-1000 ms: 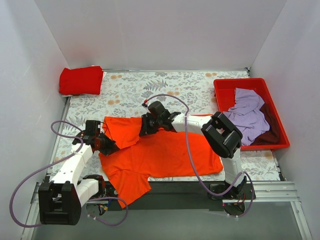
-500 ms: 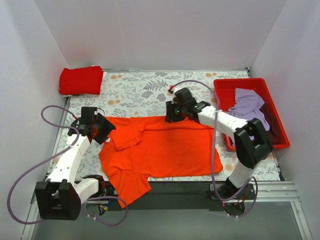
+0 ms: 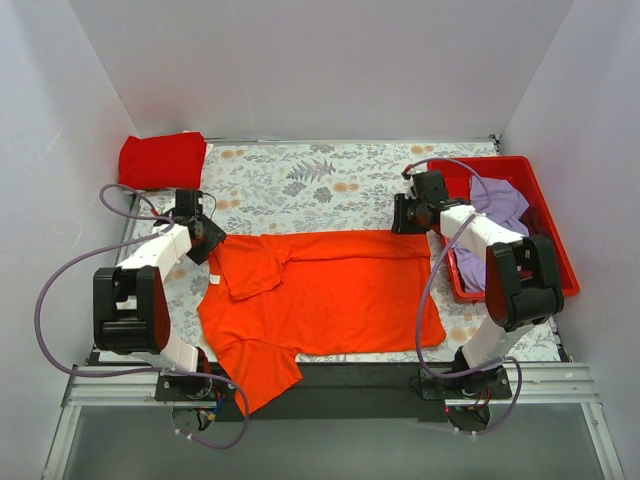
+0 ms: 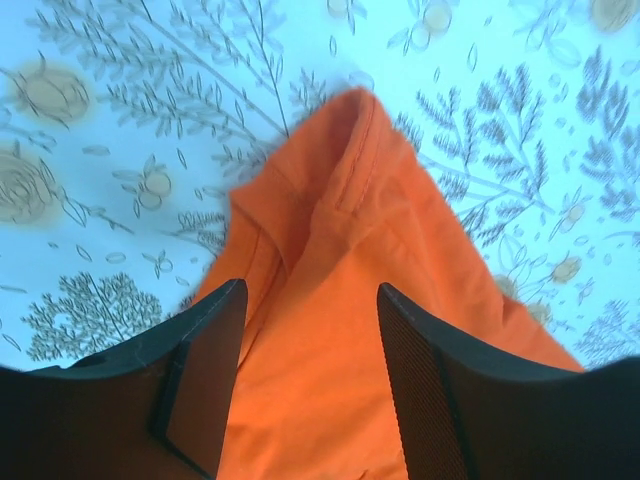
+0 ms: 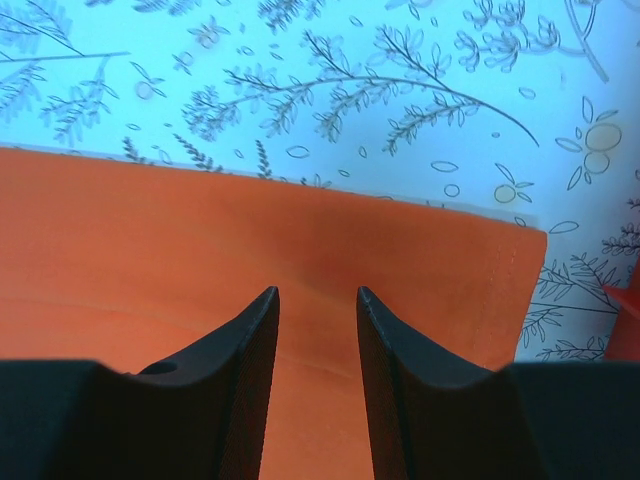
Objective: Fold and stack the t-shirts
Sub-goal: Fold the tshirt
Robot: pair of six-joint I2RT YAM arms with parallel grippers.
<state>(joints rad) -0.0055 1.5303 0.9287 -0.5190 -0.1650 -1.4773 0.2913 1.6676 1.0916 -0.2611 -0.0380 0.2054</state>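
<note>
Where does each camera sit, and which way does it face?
Top external: above and behind the robot, looking down on the table; left gripper and right gripper show with their arms, at far corners of the orange t-shirt.
Left wrist: on the left arm, looking down past its fingers at a bunched shirt corner.
Right wrist: on the right arm, looking down past its fingers at the shirt's straight edge.
All three share the shirt.

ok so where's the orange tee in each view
top external: orange t-shirt spread flat across the middle of the table, one sleeve over the near edge.
left wrist: orange t-shirt, a bunched corner filling the centre and bottom, seen between the jaws.
right wrist: orange t-shirt, a flat, straight-edged corner across the lower half.
shared landmark: the floral table cover bordering the shirt's far edge.
</note>
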